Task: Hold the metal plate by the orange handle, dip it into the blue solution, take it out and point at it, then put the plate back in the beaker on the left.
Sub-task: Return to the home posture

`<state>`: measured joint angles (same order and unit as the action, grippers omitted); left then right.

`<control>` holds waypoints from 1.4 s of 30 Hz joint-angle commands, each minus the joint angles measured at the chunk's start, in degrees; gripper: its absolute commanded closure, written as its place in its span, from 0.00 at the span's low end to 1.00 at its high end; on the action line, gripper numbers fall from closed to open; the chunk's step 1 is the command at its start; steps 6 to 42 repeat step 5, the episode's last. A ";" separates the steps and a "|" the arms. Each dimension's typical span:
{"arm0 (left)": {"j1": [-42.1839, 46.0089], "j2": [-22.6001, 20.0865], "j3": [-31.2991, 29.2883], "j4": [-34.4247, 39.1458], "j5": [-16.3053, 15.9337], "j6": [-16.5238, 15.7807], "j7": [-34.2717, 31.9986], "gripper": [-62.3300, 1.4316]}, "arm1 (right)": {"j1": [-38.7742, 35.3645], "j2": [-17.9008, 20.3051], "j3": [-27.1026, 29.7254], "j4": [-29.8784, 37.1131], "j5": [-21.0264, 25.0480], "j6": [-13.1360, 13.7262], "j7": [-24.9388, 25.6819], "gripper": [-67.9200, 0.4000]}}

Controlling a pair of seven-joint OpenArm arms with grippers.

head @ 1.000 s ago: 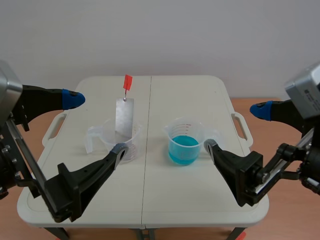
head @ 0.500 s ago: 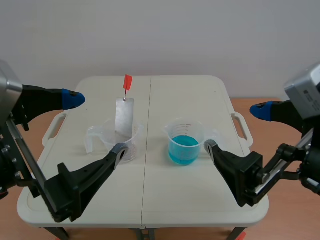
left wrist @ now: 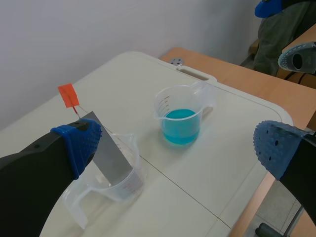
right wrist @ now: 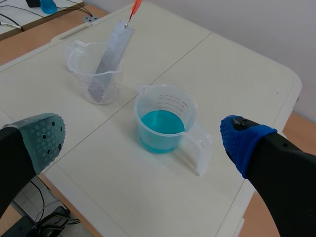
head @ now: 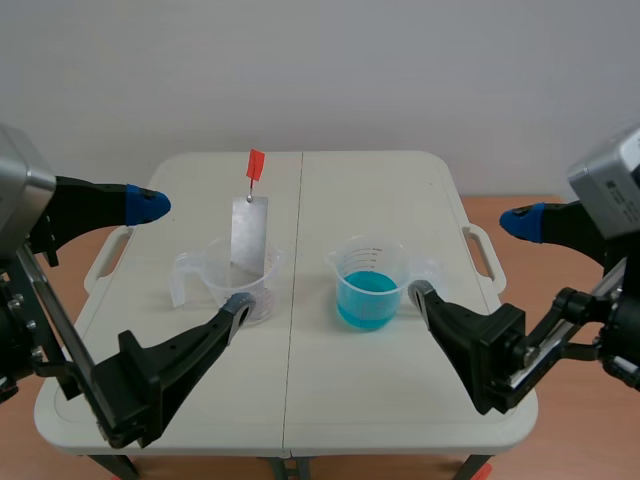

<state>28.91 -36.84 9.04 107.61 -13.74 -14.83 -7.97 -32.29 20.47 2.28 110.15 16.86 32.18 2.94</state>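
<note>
A grey metal plate (head: 249,234) with an orange handle (head: 256,163) leans upright in the clear left beaker (head: 238,283). To its right stands a clear beaker of blue solution (head: 368,287). My left gripper (head: 192,256) is open in front of the left beaker, touching nothing. In the left wrist view the plate (left wrist: 111,154) and its handle (left wrist: 68,95) sit just ahead of one finger, and the blue beaker (left wrist: 179,121) lies further ahead. My right gripper (head: 470,257) is open, to the right of the blue beaker (right wrist: 162,121). Beyond that beaker is the plate (right wrist: 111,53).
The white folding table (head: 300,400) has moulded carry handles on its left and right edges. A larger wooden desk lies under it, and a plain wall stands behind. The other arm's fingers (left wrist: 295,55) show past the table edge in the left wrist view.
My left arm has sunk slightly, its lower finger a little nearer the table front. Plate, beakers and right arm have not moved.
</note>
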 commanded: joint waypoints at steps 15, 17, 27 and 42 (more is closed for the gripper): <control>0.46 0.00 -0.37 1.09 -0.35 0.11 -1.03 0.00 | -0.07 0.15 0.35 0.66 0.22 -0.04 0.61 0.03; 0.46 0.00 -0.37 1.09 -0.35 0.11 -1.03 0.00 | -0.07 0.15 0.35 0.66 0.22 -0.04 0.61 0.03; 0.46 0.00 -0.37 1.09 -0.35 0.11 -1.03 0.00 | -0.07 0.15 0.35 0.66 0.22 -0.04 0.61 0.03; 0.46 0.00 -0.37 1.09 -0.35 0.11 -1.03 0.00 | -0.07 0.15 0.35 0.66 0.22 -0.04 0.61 0.03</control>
